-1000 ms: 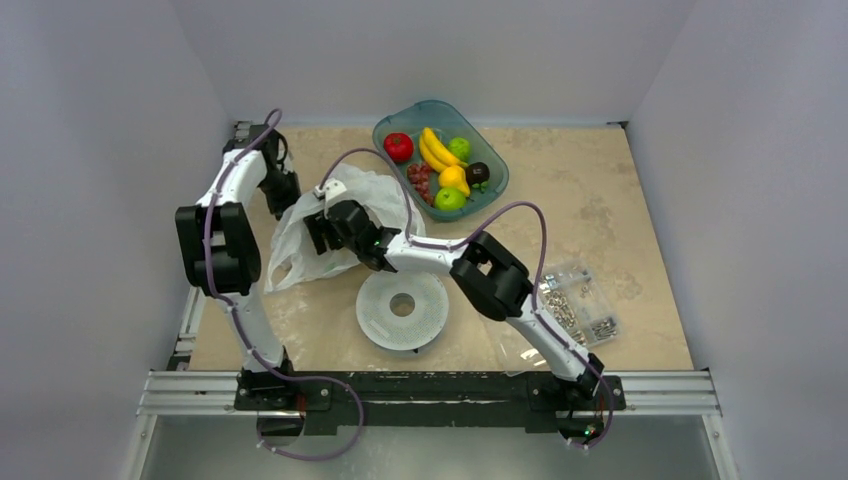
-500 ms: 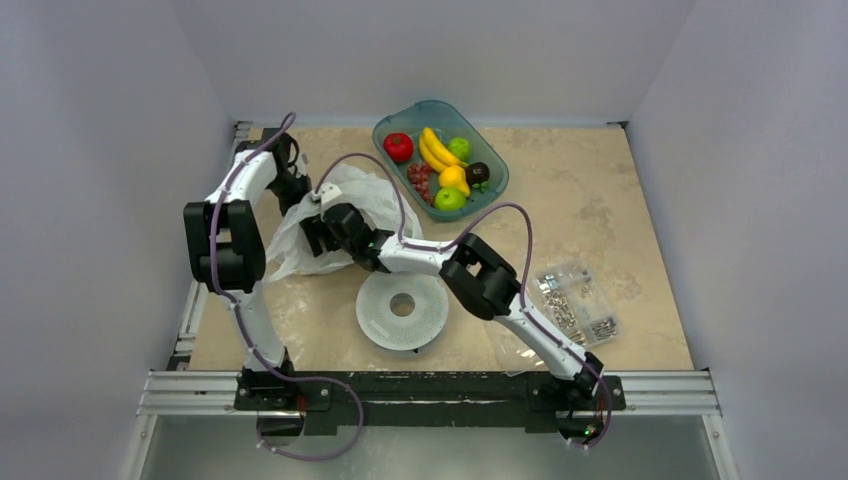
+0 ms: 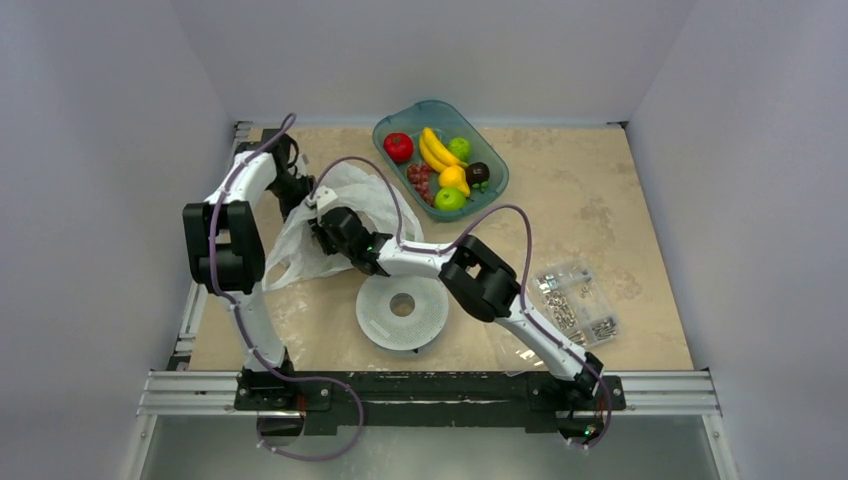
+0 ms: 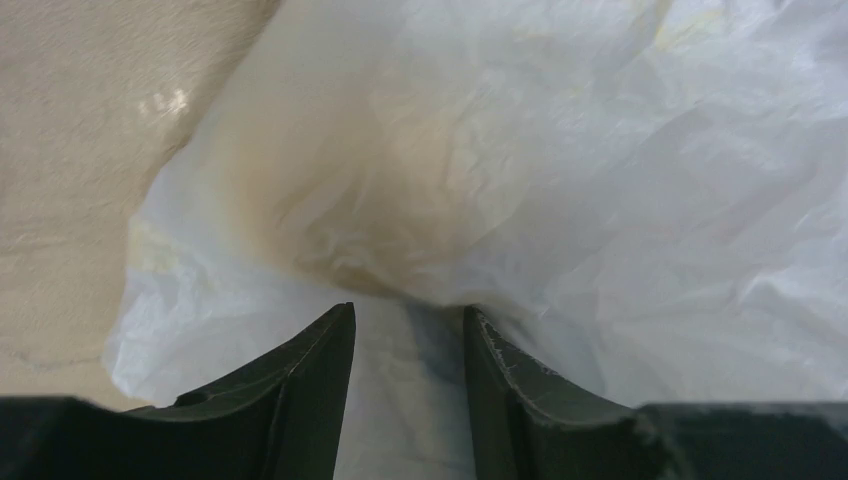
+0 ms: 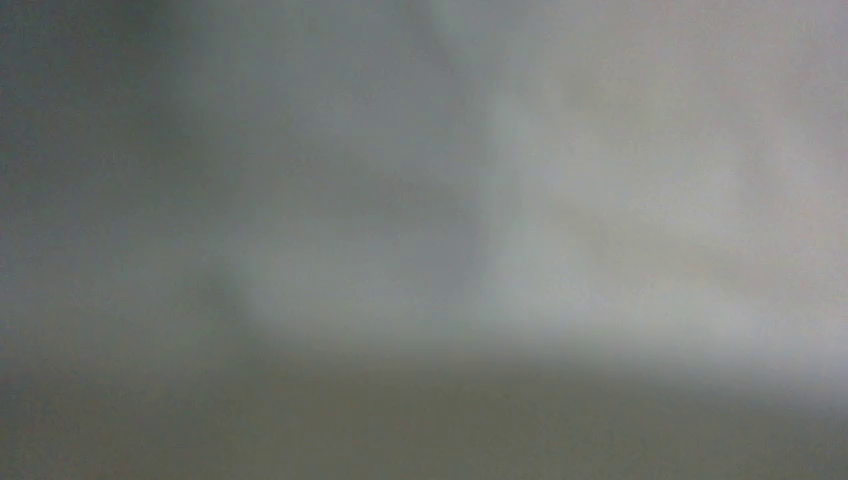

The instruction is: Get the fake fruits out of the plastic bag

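Plastic bag (image 4: 560, 200) fold betw. left jaws; right jaws against it.

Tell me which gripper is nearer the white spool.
Right. The right gripper is on the bag, just far-left of the spool; the left gripper is farther off, at the bag's far-left edge.

L arm (image 3: 225, 240) reaches far-left, elbow up, wrist turned inward. L gripper (image 4: 405, 318) fingers opening, plastic bag (image 4: 600, 150) film between them. R arm (image 3: 480, 275) stretched across leftward. R gripper (image 3: 323, 228) in bag, jaw state unclear, wrist view blurred.
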### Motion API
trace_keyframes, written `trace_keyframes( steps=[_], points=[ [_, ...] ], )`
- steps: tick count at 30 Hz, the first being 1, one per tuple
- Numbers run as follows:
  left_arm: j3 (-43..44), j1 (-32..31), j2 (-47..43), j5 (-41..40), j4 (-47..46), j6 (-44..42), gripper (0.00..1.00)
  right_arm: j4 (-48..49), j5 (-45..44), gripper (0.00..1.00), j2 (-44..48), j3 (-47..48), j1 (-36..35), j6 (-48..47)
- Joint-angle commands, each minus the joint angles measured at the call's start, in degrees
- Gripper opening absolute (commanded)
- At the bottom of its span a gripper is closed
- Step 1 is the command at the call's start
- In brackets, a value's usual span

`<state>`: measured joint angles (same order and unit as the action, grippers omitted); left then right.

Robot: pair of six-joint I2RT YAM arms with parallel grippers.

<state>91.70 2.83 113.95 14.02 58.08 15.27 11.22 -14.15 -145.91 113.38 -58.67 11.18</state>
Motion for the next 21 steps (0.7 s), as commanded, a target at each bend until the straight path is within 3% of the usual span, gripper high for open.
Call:
trace_keyframes(
  steps=[1, 9, 12, 15, 21],
  points=[
    [-0.02, 2.46, -8.63, -3.74, 1.83, 0.06, 0.49, 2.07, -1.84, 0.18, 8.09, -5.43, 0.49, -1.11],
    [-8.3, 4.68, -31.84, -3.03, 0.37, 3.51, 0.68, 0.8, -0.42, 0.03, 12.24, -10.99, 0.49, -0.48],
    [-14.32, 4.72, -37.51, -0.88, -4.71, 4.29, 0.69, 2.08, 0.14, 0.07, 12.83, -12.57, 0.54, -0.24],
    [-9.77, 4.69, -31.25, -2.81, -2.77, 4.78, 0.64, 2.05, -0.31, 0.2, 12.58, -12.36, 0.5, -0.12],
    [7.52, 4.83, -11.88, -7.01, 1.66, 4.37, 0.49, 3.98, 0.76, 0.48, 12.05, -11.53, 0.49, -1.46]
  ],
)
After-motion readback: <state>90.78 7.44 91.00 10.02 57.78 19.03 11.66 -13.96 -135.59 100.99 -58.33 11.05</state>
